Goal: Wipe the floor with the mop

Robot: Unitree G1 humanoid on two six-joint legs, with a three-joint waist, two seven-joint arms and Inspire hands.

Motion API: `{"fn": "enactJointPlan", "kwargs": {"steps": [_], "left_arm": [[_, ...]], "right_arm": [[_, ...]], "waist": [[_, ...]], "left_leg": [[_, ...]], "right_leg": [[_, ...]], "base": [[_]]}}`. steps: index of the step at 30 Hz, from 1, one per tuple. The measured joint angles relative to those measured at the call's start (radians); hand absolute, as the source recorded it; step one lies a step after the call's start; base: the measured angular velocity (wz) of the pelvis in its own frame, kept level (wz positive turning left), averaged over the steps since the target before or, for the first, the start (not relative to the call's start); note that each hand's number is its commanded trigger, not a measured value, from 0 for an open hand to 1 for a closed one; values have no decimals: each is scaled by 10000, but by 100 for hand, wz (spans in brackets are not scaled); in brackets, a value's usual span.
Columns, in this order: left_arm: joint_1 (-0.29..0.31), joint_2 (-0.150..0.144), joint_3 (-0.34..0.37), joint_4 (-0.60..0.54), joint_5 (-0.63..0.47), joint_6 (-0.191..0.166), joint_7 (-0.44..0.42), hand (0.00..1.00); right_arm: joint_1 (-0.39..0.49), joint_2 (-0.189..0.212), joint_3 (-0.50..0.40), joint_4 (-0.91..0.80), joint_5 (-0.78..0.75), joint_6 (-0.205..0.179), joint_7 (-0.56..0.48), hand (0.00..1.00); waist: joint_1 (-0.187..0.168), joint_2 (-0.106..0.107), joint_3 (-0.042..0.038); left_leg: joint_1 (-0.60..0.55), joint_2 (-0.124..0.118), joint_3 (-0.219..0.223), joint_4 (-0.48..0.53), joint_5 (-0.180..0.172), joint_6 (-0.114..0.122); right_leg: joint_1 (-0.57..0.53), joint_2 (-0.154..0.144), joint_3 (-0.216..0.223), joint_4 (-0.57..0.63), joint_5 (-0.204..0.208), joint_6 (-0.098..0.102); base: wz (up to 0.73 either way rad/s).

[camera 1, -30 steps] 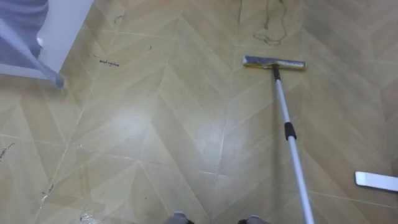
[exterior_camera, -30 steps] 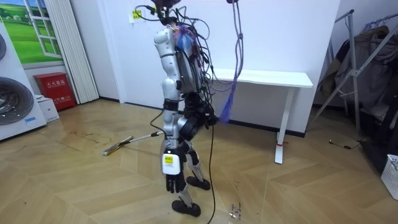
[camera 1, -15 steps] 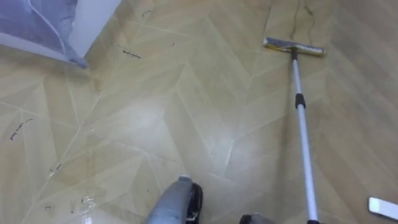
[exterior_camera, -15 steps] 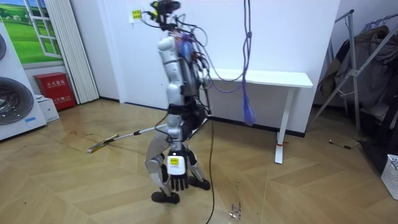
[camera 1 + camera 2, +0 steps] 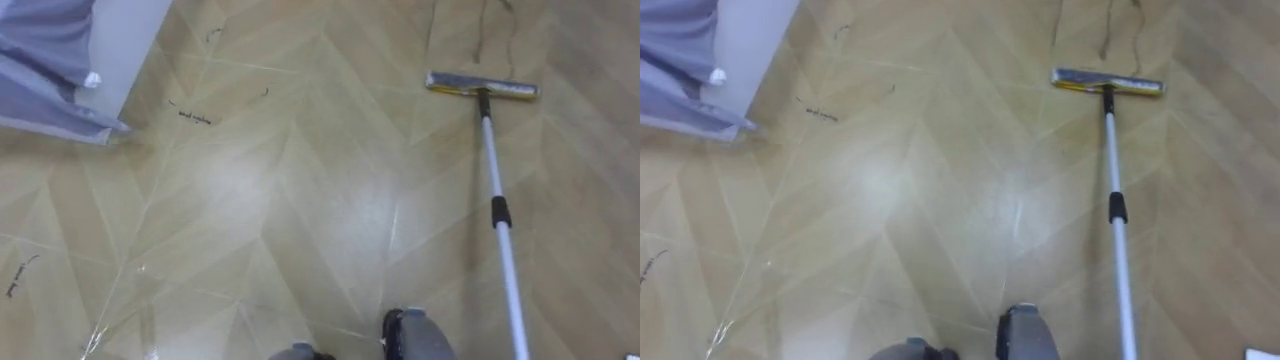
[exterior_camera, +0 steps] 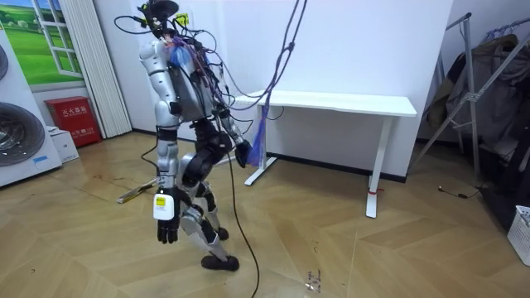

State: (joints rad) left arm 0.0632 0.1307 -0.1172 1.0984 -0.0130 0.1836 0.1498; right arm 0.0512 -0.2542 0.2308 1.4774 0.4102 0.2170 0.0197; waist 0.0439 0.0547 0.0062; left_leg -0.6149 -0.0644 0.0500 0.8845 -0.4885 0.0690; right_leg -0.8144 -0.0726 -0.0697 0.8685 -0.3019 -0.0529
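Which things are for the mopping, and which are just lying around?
For mopping: mop, floor, dark marks.
Just there: table, red box, washer.

No text is clear enough to read. The red box (image 6: 74,118) carries white characters, too small to make out. The yellow sign (image 6: 181,16) on the wall (image 6: 373,41) is also too small.

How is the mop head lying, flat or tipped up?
Flat: the mop head lies flush against the wooden floor, its pole slanting back toward the robot.
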Motion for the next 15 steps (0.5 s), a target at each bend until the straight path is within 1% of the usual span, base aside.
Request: {"fn": "enactJointPlan", "kwargs": {"steps": [1, 2, 3, 4, 5, 6, 7, 8, 9, 10, 11, 12, 13, 14, 15], "left_arm": [[7, 22, 41, 76, -154, 122, 46, 0], [14, 34, 44, 49, -260, 206, 112, 0], [33, 77, 20, -31, -529, 307, 270, 0], [103, 139, -63, -191, -973, 334, 434, 0], [121, 176, -83, -274, -1233, 335, 481, 0], [202, 246, -102, -524, -1637, 355, 604, 0], [287, 334, -145, -746, -1874, 328, 643, 0], [292, 360, -148, -828, -1903, 321, 644, 0], [307, 405, -137, -922, -1897, 322, 643, 0], [345, 447, -133, -912, -1861, 340, 634, 0], [383, 458, -134, -921, -1840, 340, 610, 0], [463, 458, -130, -992, -1772, 338, 524, 0], [573, 443, -131, -1007, -1688, 341, 384, 0], [602, 452, -129, -991, -1682, 348, 296, 0], [694, 427, -141, -975, -1681, 357, 124, 0]], "right_arm": [[-252, 3, -121, 31, -152, 100, -62, 100], [-394, -5, -211, 68, -244, 201, -90, 100], [-832, -72, -223, 234, -259, 368, -183, 100], [-1363, -191, -195, 367, -226, 455, -250, 100], [-1630, -267, -187, 373, -167, 468, -281, 100], [-2243, -415, -155, 355, -60, 463, -314, 100], [-2794, -553, -145, 237, 32, 419, -300, 100], [-2950, -613, -127, 188, 174, 346, -281, 100], [-3374, -677, -67, 30, 412, 192, -240, 100], [-3608, -668, -44, -93, 689, 20, -138, 100], [-3620, -661, -54, -171, 841, -22, -67, 100], [-3601, -655, -73, -321, 1177, -7, 56, 100], [-3457, -652, -5, -431, 1449, 7, 169, 100], [-3327, -625, 81, -461, 1556, 6, 196, 100], [-2926, -641, 124, -501, 1842, 2, 289, 100]], "waist": [[54, -16, 17], [76, -32, 25], [213, -144, 63], [343, -297, 119], [421, -348, 134], [529, -535, 203], [716, -697, 256], [793, -722, 269], [1096, -724, 263], [1181, -899, 356], [1217, -904, 354], [1264, -882, 329], [1269, -788, 272], [1250, -804, 271], [1120, -775, 186]], "left_leg": [[-81, 172, 39, 848, -6, -78], [-205, 256, 36, 1337, 68, -205], [-549, 477, 118, 2530, 434, -675], [-1003, 601, 129, 3738, 1198, -868], [-1279, 665, 127, 4300, 1724, -916], [-1838, 676, 108, 5207, 2842, -964], [-2373, 696, 105, 5761, 3140, -980], [-2677, 762, 77, 5855, 3119, -958], [-3219, 871, 37, 5550, 3037, -882], [-3476, 836, 31, 4564, 2776, -844], [-3478, 837, 30, 3739, 2655, -832], [-3330, 857, 32, 1788, 2622, -844], [-3148, 872, 27, 43, 2719, -729], [-3123, 850, 158, -148, 2877, -458], [-2903, 733, 337, -274, 2708, -136]], "right_leg": [[216, 104, -131, 292, -328, -116], [315, 157, -178, 485, -553, -166], [420, 229, -191, 930, -1044, -295], [487, 298, -142, 1354, -1479, -391], [519, 358, -82, 1509, -1635, -401], [556, 446, 22, 1766, -1892, -446], [560, 521, 138, 1947, -2074, -518], [577, 567, 138, 1959, -2086, -521], [669, 623, 138, 1952, -2161, -598], [922, 631, 168, 1890, -2331, -521], [1092, 631, 164, 1817, -2421, -482], [1418, 623, 153, 1629, -2612, -388], [1783, 609, 113, 1394, -2787, -266], [1973, 532, 117, 1267, -2878, -182], [2368, 336, 10, 898, -3008, 38]], "base": [[-12], [0], [0], [-6], [-11], [-19], [-24], [-38], [-26], [-14], [10], [11], [10], [28], [56]]}}
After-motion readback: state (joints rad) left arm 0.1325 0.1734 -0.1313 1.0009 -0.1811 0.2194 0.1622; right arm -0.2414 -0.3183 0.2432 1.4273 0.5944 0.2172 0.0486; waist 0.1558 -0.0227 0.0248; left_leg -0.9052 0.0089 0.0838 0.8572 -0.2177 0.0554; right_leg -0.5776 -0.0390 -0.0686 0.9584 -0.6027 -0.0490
